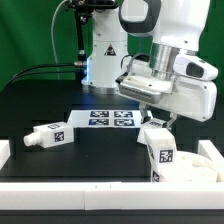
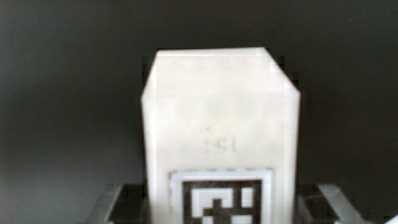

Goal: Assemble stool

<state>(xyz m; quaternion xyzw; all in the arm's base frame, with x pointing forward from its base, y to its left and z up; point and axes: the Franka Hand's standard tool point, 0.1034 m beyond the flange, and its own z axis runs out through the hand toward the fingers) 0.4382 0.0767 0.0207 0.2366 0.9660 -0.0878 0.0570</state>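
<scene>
Stool leg [image 1: 157, 150], a stubby white plastic block bearing a square black-and-white tag, is sitting clamped in my gripper [image 1: 150, 124], which is squeezing one end. Its long axis is running nearly flat, with the free end pointing toward the exterior camera, near the front of the black table [image 1: 60, 105]. In the wrist view it is stretching straight away from my dark fingers [image 2: 125, 203], tag face up. A second white leg [image 1: 48, 135] is lying on its side well apart, toward the exterior view's left. The marker board [image 1: 105, 118] is lying flat behind them.
</scene>
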